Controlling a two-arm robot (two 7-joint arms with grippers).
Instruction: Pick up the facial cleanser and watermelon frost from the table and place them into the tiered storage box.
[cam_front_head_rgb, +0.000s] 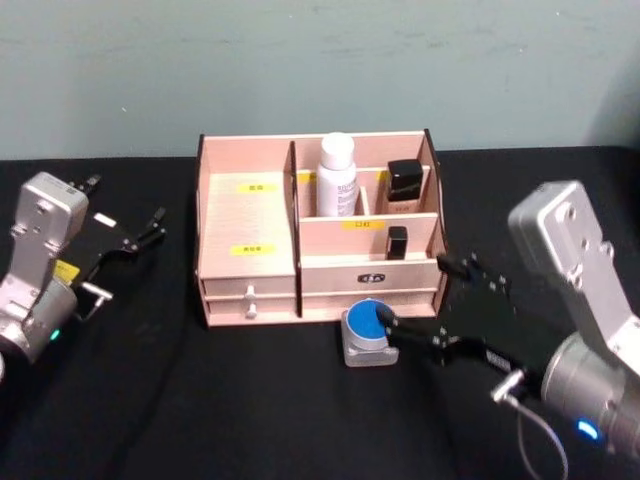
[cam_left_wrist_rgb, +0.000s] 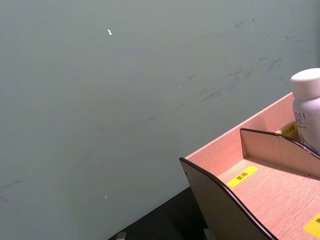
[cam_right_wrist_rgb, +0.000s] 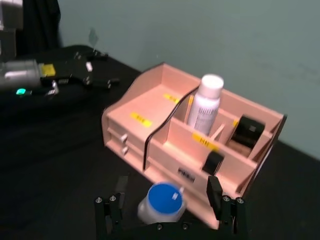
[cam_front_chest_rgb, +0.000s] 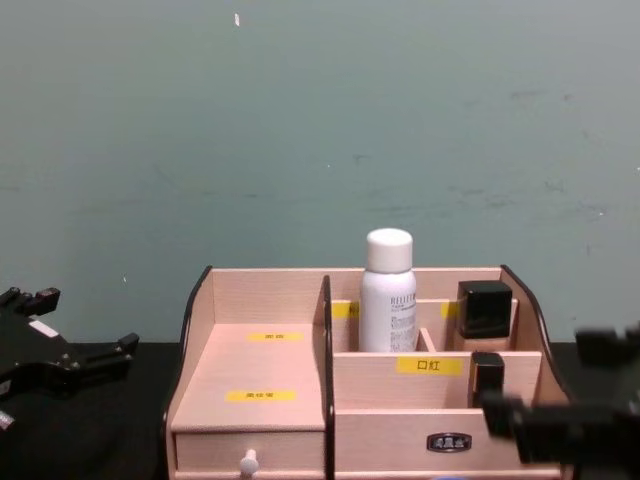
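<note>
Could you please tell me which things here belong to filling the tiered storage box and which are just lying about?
Part of the job:
facial cleanser, standing in the rear compartment
watermelon frost, on the table ahead of and below the open right gripper
tiered storage box

Just lying about:
larger black-capped bottle and smaller black-capped bottle, in the box
left gripper, parked open at the left

In my head view the tiered storage box sits mid-frame. The facial cleanser stands in its back compartment, and the watermelon frost sits on the table just below its front.

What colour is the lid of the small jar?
Blue lid, clearest in the right wrist view.
</note>
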